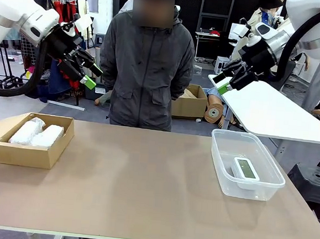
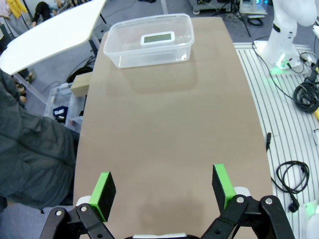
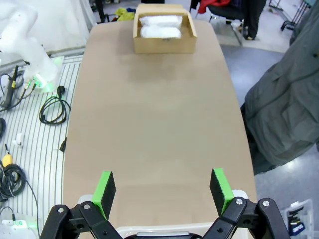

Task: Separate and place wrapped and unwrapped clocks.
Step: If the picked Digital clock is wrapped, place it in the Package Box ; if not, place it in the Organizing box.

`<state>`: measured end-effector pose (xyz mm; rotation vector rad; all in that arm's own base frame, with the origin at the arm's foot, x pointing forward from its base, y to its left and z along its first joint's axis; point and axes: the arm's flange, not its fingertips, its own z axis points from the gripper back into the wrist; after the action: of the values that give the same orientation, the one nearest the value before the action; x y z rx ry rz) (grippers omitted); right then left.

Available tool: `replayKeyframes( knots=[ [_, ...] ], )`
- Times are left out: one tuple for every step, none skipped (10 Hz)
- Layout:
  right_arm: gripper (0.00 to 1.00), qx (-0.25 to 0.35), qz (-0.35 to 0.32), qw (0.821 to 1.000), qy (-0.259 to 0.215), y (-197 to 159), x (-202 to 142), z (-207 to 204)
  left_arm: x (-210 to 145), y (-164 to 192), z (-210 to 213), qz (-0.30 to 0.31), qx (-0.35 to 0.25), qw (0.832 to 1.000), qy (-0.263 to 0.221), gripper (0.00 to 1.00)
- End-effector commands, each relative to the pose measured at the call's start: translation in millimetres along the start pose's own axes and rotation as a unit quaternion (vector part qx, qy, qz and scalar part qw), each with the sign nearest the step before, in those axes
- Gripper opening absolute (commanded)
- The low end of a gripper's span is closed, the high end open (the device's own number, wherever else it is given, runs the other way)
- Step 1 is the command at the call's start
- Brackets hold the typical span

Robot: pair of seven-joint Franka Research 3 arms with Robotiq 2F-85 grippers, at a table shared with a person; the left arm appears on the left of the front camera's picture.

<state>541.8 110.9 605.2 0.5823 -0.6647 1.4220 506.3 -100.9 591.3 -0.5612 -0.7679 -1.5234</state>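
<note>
Right now both my arms hang raised above the table (image 1: pixel 144 184), nothing in either grip. My left gripper (image 1: pixel 85 71) is up over the left end, its jaws spread wide; in my left wrist view the 2 green pads (image 2: pixel 104 194) stand far apart with only bare tabletop between them. My right gripper (image 1: pixel 225 80) is up over the right end, jaws just as wide, and my right wrist view shows its green pads (image 3: pixel 220 183) apart over bare tabletop too.

The 2 wrapped clocks (image 1: pixel 37 134) lie side by side, touching, inside an open cardboard box (image 1: pixel 27 156) near the table's left edge, toward the far side. From my right wrist they show as 2 white bundles (image 3: pixel 160 26) packed into that box (image 3: pixel 164 46) at the far end of the table.

The 1 bare clock (image 1: pixel 245 169), white with a grey-green screen facing up, lies in a clear plastic tub (image 1: pixel 227 183) close to the table's right edge. My left wrist sees the same tub (image 2: pixel 149 55) at the table's far end with the clock (image 2: pixel 157 38) inside it.

A person in a dark jacket (image 1: pixel 145 68) stands at the far edge, about midway along it, arms down.
</note>
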Motion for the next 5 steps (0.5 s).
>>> replayKeyframes(
  knots=[
    [1.00, -0.001, 0.003, 1.000, -0.001, 0.3, 1.5, -0.1, -0.8, -1.0, 1.2, -0.004, 0.000, 1.000, 0.006, 1.00],
    [1.00, -0.001, 0.003, 1.000, -0.001, 0.3, 1.5, -0.1, -0.8, -1.0, 1.2, -0.004, 0.000, 1.000, 0.006, 1.00],
    [1.00, -0.001, 0.003, 1.000, -0.001, 0.3, 1.5, -0.1, -0.8, -1.0, 1.2, -0.004, 0.000, 1.000, 0.006, 1.00],
    [1.00, -0.001, 0.003, 1.000, -0.001, 0.3, 1.5, -0.1, -0.8, -1.0, 1.2, -0.004, 0.000, 1.000, 0.006, 1.00],
    [1.00, -0.001, 0.003, 1.000, -0.001, 0.3, 1.5, -0.1, -0.8, -1.0, 1.2, -0.004, 0.000, 1.000, 0.006, 1.00]
  ],
)
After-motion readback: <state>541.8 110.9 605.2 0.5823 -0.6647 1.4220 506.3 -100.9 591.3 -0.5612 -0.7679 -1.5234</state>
